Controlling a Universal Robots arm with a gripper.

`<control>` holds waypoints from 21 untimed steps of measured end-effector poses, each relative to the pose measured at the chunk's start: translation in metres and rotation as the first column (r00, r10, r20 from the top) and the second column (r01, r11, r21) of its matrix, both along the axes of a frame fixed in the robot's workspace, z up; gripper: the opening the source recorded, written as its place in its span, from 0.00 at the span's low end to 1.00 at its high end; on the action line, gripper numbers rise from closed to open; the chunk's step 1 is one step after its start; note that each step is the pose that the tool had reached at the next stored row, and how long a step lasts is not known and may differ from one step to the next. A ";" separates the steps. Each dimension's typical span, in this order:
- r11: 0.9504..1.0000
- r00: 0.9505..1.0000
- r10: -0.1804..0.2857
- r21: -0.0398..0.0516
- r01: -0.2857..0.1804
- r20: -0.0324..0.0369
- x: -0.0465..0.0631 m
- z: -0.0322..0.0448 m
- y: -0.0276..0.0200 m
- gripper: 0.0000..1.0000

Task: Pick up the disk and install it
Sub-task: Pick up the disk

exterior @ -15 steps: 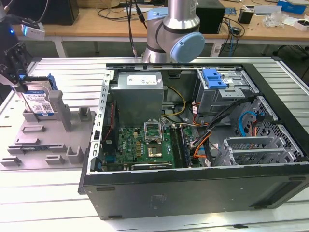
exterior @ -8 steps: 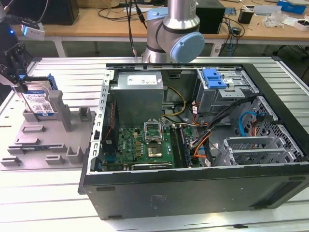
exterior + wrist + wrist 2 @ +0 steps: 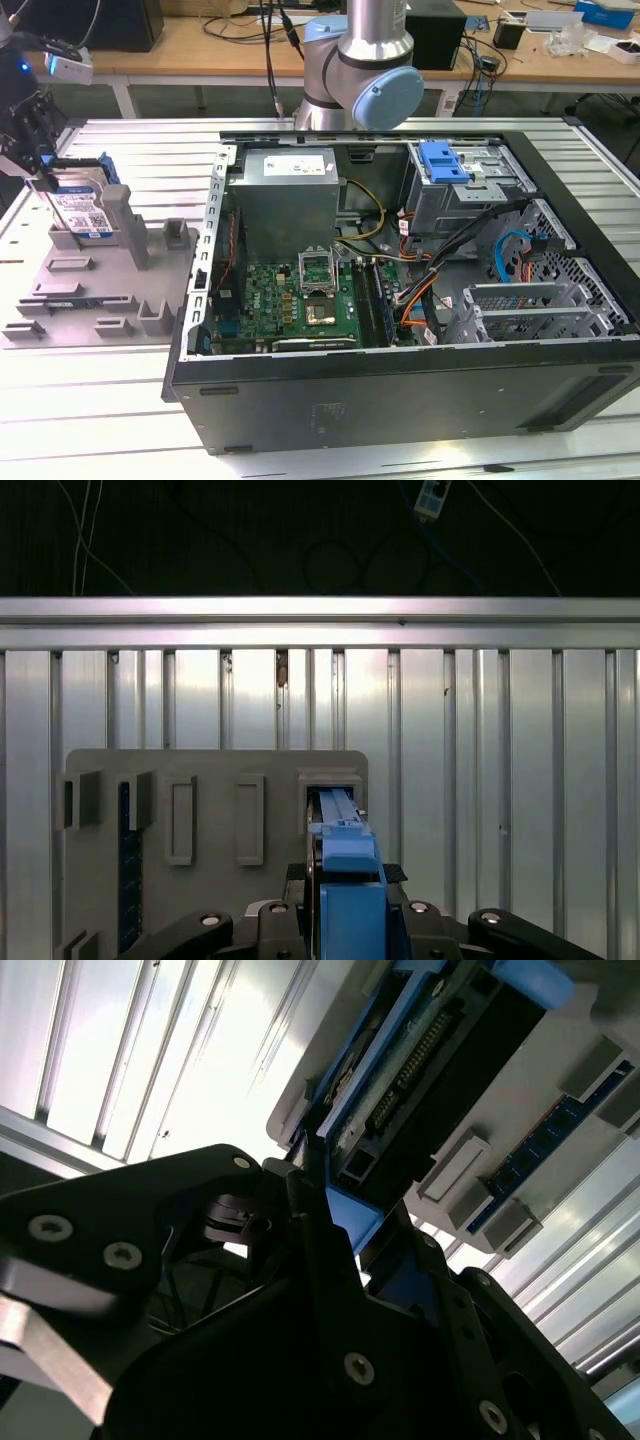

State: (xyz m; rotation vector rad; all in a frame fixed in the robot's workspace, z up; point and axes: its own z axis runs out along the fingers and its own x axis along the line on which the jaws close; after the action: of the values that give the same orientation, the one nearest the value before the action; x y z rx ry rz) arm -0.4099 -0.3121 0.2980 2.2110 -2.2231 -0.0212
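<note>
Tool (image 3: 42, 172): we see it letting go of the disk (image 3: 88, 212), at the exterior view's left.
Disk: upright, lower edge in a slot of the grey holder (image 3: 110, 290).
Holder: flat on the table (image 3: 120, 150).
Computer case (image 3: 400, 385): open, just beside the holder.

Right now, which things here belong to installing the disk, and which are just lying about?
Job: disk, upright in grey holder; gripper at it; open computer case.
Lying about: grey metal box, circuit board, cables; clutter on the back bench.
</note>
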 end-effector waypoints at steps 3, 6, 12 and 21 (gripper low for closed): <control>1.000 1.000 0.000 0.000 0.000 0.000 0.000 0.0000 0.0000 0.37; 1.000 1.000 0.000 -0.001 0.000 0.000 0.000 0.0015 0.0000 0.37; 1.000 1.000 0.000 -0.002 0.000 0.000 0.000 0.0164 0.0000 0.37; 1.000 1.000 0.000 -0.003 0.000 0.000 0.000 0.0434 0.0000 0.37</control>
State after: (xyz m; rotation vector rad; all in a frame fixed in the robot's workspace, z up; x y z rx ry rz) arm -0.4099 -0.3121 0.3414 2.2094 -2.2215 -0.0175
